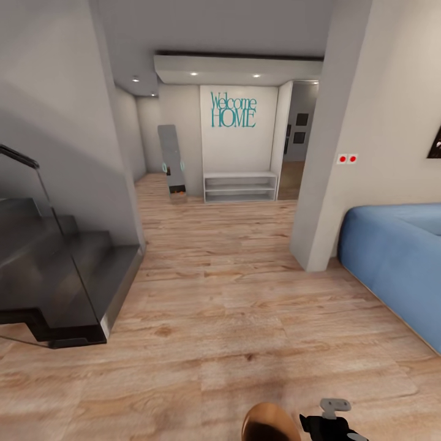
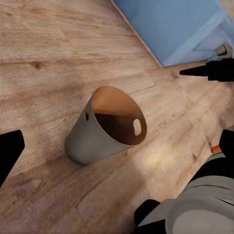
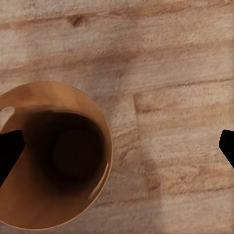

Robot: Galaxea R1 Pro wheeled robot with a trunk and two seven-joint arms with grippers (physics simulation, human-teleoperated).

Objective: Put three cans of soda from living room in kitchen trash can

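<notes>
Light grey round tapered bin with copper-brown inside upright on wood plank floor, near blue sofa; right fingers spread wide above bin, holding nothing; left fingers also wide apart, holding nothing

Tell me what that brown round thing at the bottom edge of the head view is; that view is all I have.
Observer: It is the tash can. The left wrist view shows it whole, light grey outside, with a handle slot in its wall.
Operator: Are any soda cans inside it?
Observer: The right wrist view looks straight down into it. The bottom is dim, but I see no cans there.
Operator: Is the right end effector shut?
Observer: No. The right end effector is open, its fingertips far apart above the can and the wood floor.
</notes>
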